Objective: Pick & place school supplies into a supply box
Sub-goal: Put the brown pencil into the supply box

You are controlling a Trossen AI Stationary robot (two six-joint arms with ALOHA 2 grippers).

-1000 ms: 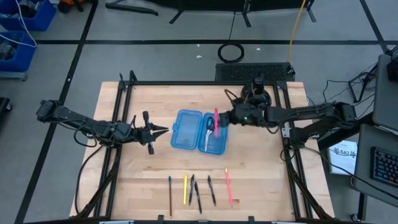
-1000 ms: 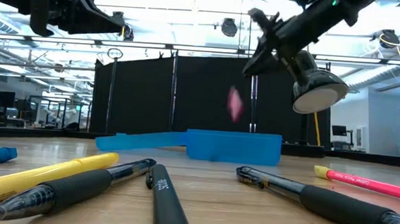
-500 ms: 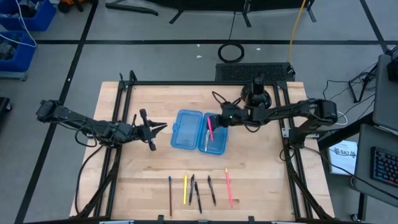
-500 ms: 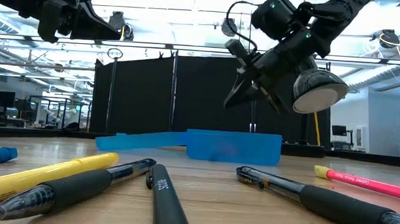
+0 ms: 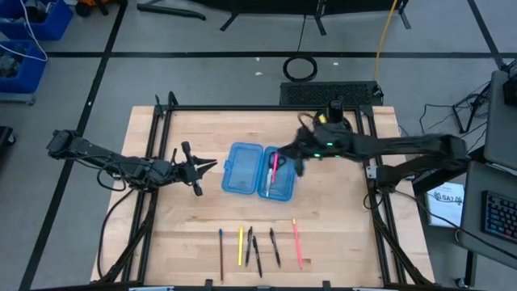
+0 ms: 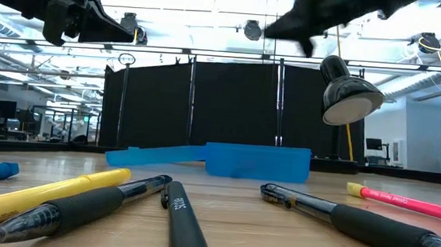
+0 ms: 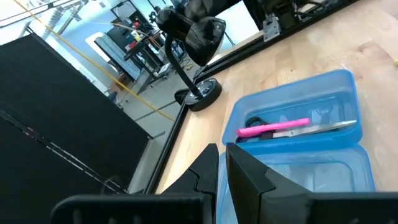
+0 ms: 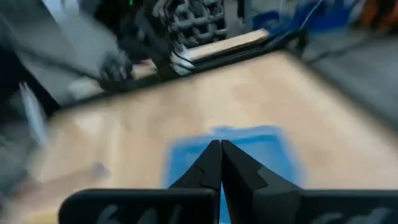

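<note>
The translucent blue supply box (image 5: 242, 168) lies open in the middle of the table. In its right half (image 7: 339, 99) a pink pen (image 7: 273, 129) lies beside small scissors (image 7: 329, 127). The other school supplies lie in a row near the front edge: a dark stick (image 5: 220, 246), a yellow pencil (image 5: 241, 245), black pens (image 5: 275, 246) and a pink pen (image 5: 297, 241). My right gripper (image 5: 287, 158) is shut and empty, high above the box's right edge. My left gripper (image 5: 212, 165) hovers shut left of the box.
A black round stand (image 5: 334, 121) with a bent neck and a round head (image 6: 347, 97) is at the far edge behind the box. A black metal frame (image 5: 153, 202) borders the table. Bare wood lies between the box and the row of supplies.
The pink pen, in the air under my right gripper a second ago, has dropped into the box's right half and lies beside the scissors. My right gripper rose and rolled about its own axis.
</note>
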